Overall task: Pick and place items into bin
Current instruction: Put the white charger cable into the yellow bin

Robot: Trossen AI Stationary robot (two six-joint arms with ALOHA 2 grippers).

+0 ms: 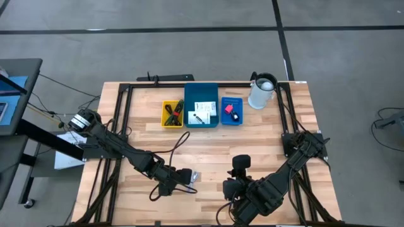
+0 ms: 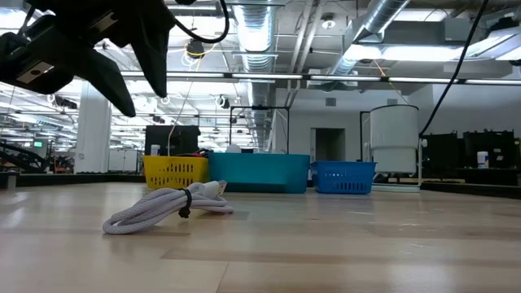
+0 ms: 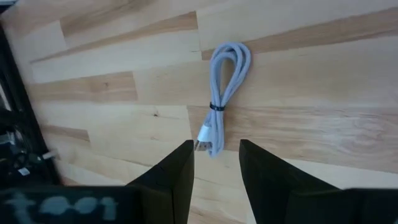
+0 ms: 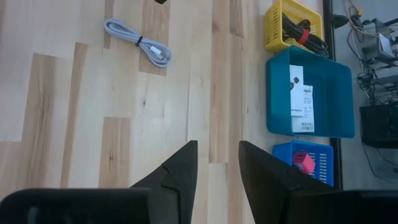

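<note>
A coiled grey-white cable [image 3: 224, 84] with a black tie lies flat on the wood table [image 1: 192, 177] [image 2: 167, 208] [image 4: 138, 41]. My left gripper [image 3: 215, 163] [image 2: 134, 81] hangs open above the cable's plug end, clear of it. My right gripper [image 4: 218, 167] [image 1: 240, 165] is open over bare wood near the table's near edge, pointing down and to the left. Two white cards [image 4: 303, 99] lie in the teal bin [image 1: 202, 104]. A pink-red piece [image 4: 303, 163] and a small black object sit in the blue bin [image 1: 231, 111]. A bundled black cable lies in the yellow bin [image 1: 172, 113].
The three bins stand in a row at the table's far side [image 2: 259, 172], with a white jug [image 1: 262, 92] to their right. Black frame rails [image 1: 120, 120] run along the table's left, right and far sides. Bare wood lies between the cable and the bins.
</note>
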